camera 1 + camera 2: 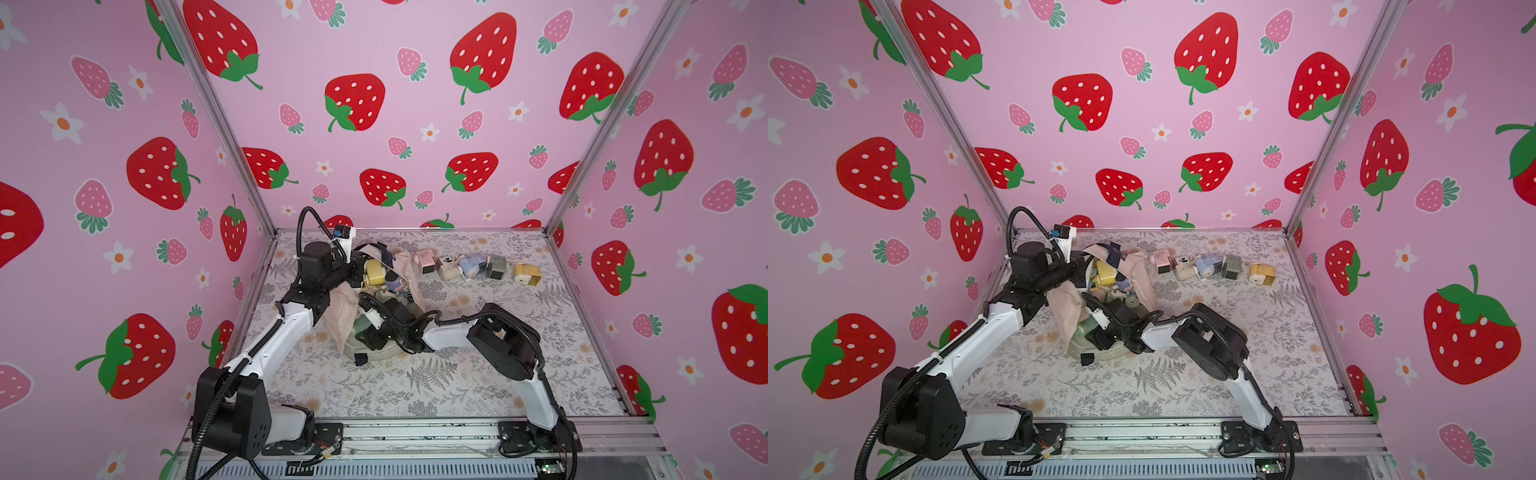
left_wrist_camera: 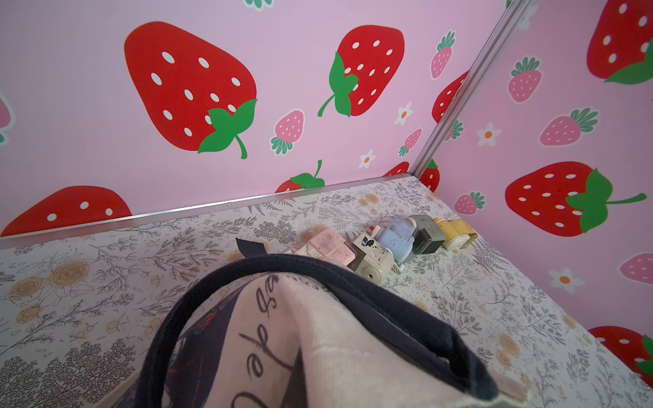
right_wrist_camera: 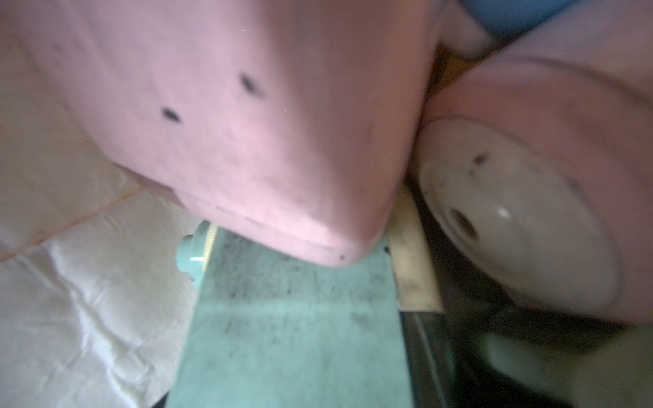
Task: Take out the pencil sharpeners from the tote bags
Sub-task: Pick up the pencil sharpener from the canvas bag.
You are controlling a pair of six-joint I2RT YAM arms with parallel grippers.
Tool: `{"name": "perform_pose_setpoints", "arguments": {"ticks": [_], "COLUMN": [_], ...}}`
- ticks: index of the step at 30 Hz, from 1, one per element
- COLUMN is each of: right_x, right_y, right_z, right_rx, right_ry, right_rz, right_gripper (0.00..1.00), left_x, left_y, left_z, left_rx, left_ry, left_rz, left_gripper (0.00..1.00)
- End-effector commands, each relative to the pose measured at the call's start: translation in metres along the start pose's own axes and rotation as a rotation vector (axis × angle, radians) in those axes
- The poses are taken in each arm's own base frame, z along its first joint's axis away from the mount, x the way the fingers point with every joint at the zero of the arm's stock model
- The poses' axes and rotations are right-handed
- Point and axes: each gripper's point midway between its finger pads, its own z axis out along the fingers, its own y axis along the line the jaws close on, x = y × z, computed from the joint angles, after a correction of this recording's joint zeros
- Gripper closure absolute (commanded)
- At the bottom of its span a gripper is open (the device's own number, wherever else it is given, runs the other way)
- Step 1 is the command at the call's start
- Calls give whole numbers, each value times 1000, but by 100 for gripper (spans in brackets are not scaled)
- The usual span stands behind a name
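The left gripper is pinching the tote bag at its rim, jaws closed on the cloth. I judge it is holding the mouth up and open so the other arm can get in. A yellow sharpener is lying among others inside. The right gripper is hanging low inside the bag, close over a pink sharpener and a grey-green sharpener; I cannot tell how its jaws are standing. Further right, five sharpeners are sitting out of the bag, in a row on the table. Script lettering is running across the bag panel — too little of it is showing to read.
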Motion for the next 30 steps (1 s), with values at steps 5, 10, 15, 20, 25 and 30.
{"name": "perform_pose_setpoints", "arguments": {"ticks": [5, 10, 15, 20, 25, 30], "right_x": [-16, -21, -29, -38, -45, -52], "right_y": [32, 39, 49, 59, 64, 61], "right_z": [-54, -88, -117, -149, -178, -195], "right_rx": [-116, -114, -119, -125, -119, -78], "right_ry": [-55, -84, -104, -141, -196, -221], "right_rz": [-166, -231, -288, -322, -342, -347], "right_gripper": [56, 57, 58, 58, 58, 58], "left_x": [-70, -70, -69, -70, -69, -69], "left_y": [-34, -32, -29, -29, -29, -29], "left_z": [-25, -25, -24, -25, -26, -25], "left_rx": [96, 86, 69, 66, 63, 66], "left_ry": [-227, -229, -224, -224, -227, -226], "left_rz": [110, 110, 113, 114, 116, 115], "left_gripper": [100, 100, 100, 100, 100, 100]}}
